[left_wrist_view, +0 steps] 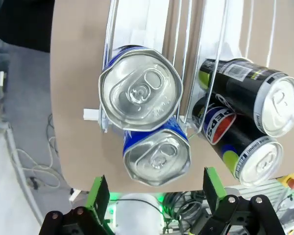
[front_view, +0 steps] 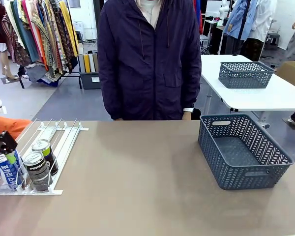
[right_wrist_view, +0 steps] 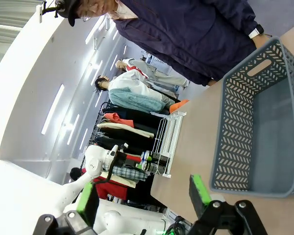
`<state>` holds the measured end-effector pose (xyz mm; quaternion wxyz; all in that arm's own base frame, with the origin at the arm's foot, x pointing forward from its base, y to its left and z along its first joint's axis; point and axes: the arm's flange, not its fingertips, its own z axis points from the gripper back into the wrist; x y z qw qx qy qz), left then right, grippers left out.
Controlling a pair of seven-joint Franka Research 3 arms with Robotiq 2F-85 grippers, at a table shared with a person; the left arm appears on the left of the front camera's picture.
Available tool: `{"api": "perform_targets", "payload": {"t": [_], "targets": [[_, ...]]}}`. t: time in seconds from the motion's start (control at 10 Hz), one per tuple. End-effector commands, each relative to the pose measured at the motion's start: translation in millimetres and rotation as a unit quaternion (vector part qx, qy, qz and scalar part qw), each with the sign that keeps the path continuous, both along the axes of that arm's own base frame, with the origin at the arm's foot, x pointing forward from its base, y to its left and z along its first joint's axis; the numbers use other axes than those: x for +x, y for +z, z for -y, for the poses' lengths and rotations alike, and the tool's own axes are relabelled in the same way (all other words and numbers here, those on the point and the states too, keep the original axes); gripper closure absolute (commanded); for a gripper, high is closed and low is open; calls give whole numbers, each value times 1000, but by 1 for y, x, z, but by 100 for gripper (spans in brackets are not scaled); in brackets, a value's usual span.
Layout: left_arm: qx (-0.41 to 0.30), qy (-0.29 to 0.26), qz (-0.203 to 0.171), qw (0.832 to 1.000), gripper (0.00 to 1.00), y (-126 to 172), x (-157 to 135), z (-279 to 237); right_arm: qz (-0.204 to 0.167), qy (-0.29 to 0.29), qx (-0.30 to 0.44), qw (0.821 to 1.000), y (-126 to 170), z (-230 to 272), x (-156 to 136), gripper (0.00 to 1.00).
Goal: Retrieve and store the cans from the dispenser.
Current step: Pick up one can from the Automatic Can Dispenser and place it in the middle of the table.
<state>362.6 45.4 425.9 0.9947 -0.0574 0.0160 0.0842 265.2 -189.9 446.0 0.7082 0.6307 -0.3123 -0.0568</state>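
The left end effector is wide open and holds nothing. Two blue cans stand in the rack directly ahead of its fingers, and two black cans are off to one side (the next lane). The right end effector is also wide open and empty, with the grey basket ahead of it on the surface.

A clothing showroom doubling as a robot lab: well beyond the left gripper hangs a rail of garments, and ahead of the right gripper stand more clothes racks under long ceiling lights.
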Motion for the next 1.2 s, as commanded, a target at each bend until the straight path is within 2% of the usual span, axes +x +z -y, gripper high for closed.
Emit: {"api": "perform_targets", "payload": {"t": [0.0, 0.1, 0.3, 0.5, 0.6, 0.7, 0.8, 1.1], "targets": [[1, 15, 10, 1000, 0, -3, 7, 4, 8, -6, 11, 1000, 5, 0, 3, 0], [0, 23, 20, 1000, 0, -6, 8, 7, 8, -6, 11, 1000, 5, 0, 3, 0], [3, 27, 11, 1000, 0, -9, 10, 8, 8, -6, 11, 1000, 5, 0, 3, 0], [6, 30, 27, 999, 0, -10, 10, 9, 8, -6, 11, 1000, 5, 0, 3, 0], [12, 35, 28, 999, 7, -10, 11, 10, 8, -6, 11, 1000, 5, 0, 3, 0], [18, 39, 35, 998, 64, -12, 13, 11, 8, -6, 11, 1000, 5, 0, 3, 0], [23, 38, 37, 998, 100, -15, 14, 12, 8, -6, 11, 1000, 5, 0, 3, 0], [33, 39, 26, 998, 100, -20, 16, 13, 8, -6, 11, 1000, 5, 0, 3, 0]]}}
